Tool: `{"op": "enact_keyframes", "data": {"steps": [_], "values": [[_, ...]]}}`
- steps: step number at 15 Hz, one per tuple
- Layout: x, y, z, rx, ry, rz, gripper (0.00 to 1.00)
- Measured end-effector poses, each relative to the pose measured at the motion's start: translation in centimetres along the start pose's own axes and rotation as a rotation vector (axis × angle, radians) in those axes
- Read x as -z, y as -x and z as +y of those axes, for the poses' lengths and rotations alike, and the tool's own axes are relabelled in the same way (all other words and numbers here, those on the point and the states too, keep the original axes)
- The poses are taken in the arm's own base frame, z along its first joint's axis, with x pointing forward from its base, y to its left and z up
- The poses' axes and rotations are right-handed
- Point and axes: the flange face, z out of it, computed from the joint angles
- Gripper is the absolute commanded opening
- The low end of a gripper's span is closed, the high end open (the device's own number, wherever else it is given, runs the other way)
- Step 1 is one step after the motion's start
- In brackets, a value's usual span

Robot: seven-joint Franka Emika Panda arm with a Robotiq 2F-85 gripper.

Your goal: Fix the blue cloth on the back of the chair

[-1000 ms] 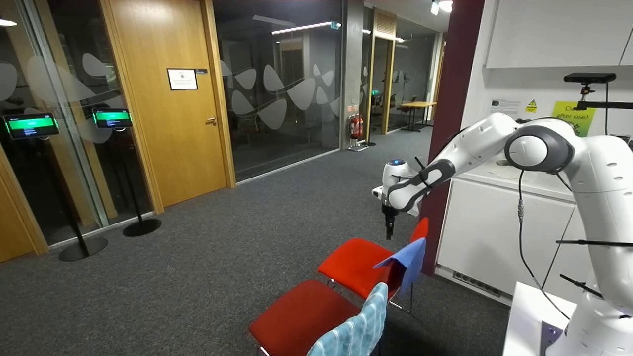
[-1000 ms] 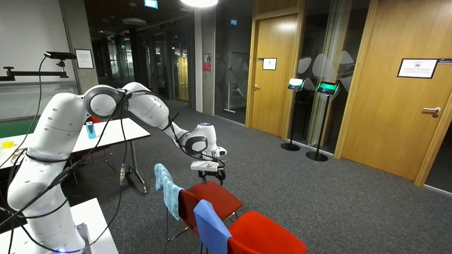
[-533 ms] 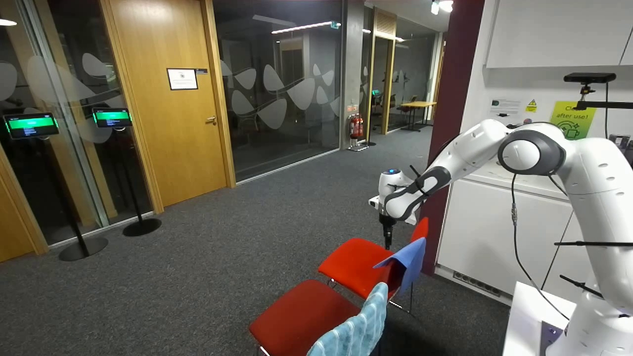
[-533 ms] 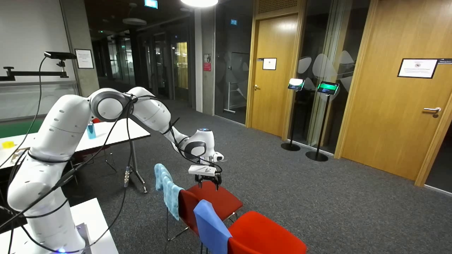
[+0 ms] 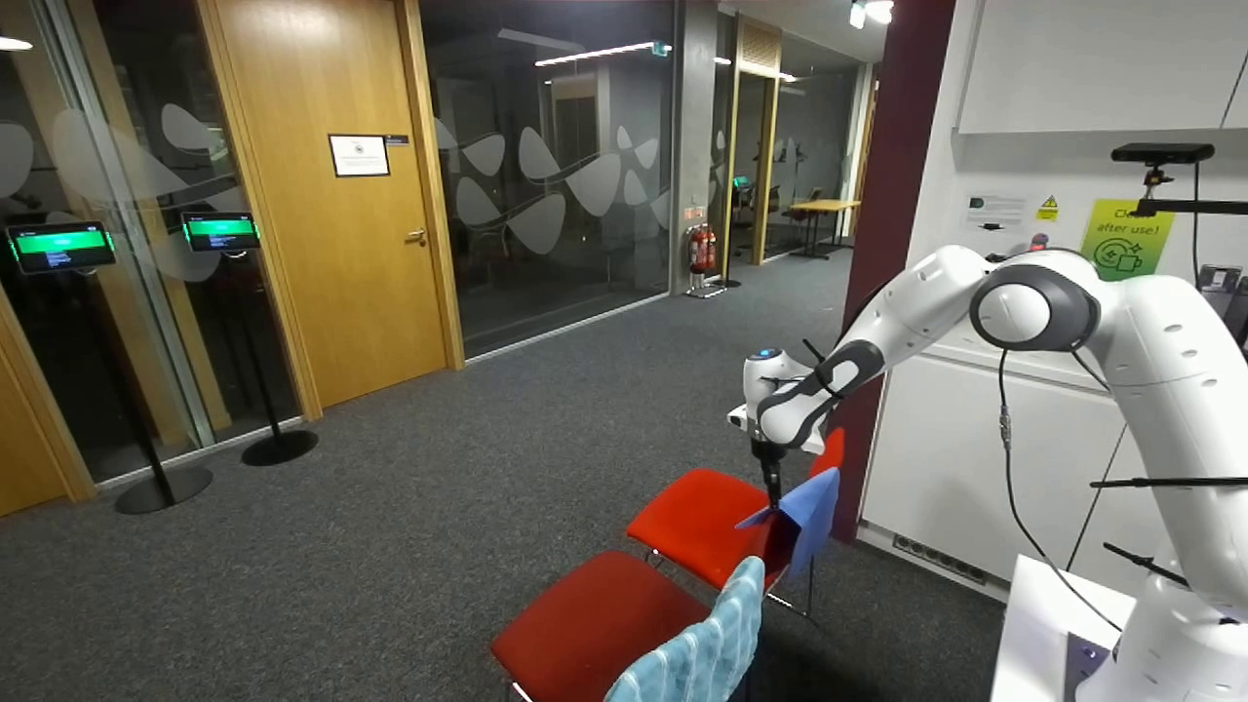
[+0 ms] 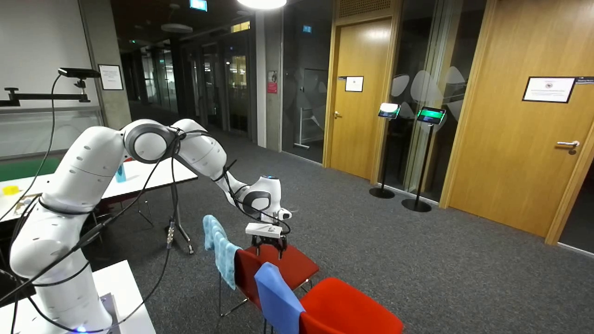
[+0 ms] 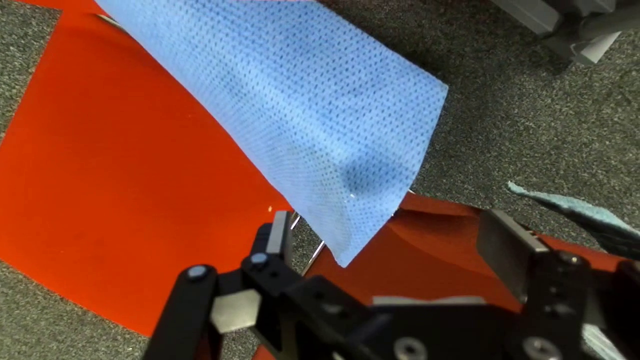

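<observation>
The blue cloth (image 5: 811,512) hangs askew over the back of the red chair (image 5: 694,517); one corner sticks out free. The cloth (image 6: 277,297) and chair (image 6: 352,306) also show in an exterior view. In the wrist view the cloth (image 7: 300,85) lies across the top of the picture beside the bright red seat (image 7: 125,165). Its free corner points down between the jaws, which stand wide apart and touch nothing visible. My gripper (image 7: 387,225) is open and points down. In both exterior views the gripper (image 5: 774,499) (image 6: 268,253) is close to the chair backs.
A darker red chair (image 5: 600,624) with a teal-blue cloth (image 5: 697,653) on its back stands beside the task chair. The arm's white base table (image 5: 1048,604) and white cabinets (image 5: 994,458) are near. A white table (image 6: 158,174) and tablet stands (image 6: 429,153) stand farther off.
My gripper has moved down, closer to the cloth's free corner and the chair backs. The cloth and chairs have not moved.
</observation>
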Motion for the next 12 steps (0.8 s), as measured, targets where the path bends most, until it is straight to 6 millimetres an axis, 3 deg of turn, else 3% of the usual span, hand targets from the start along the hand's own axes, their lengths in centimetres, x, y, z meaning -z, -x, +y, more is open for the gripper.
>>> {"op": "enact_keyframes", "data": {"steps": [12], "values": [[-3.0, -2.7, -0.9, 0.066, 0.005, -0.033, 1.00]]}}
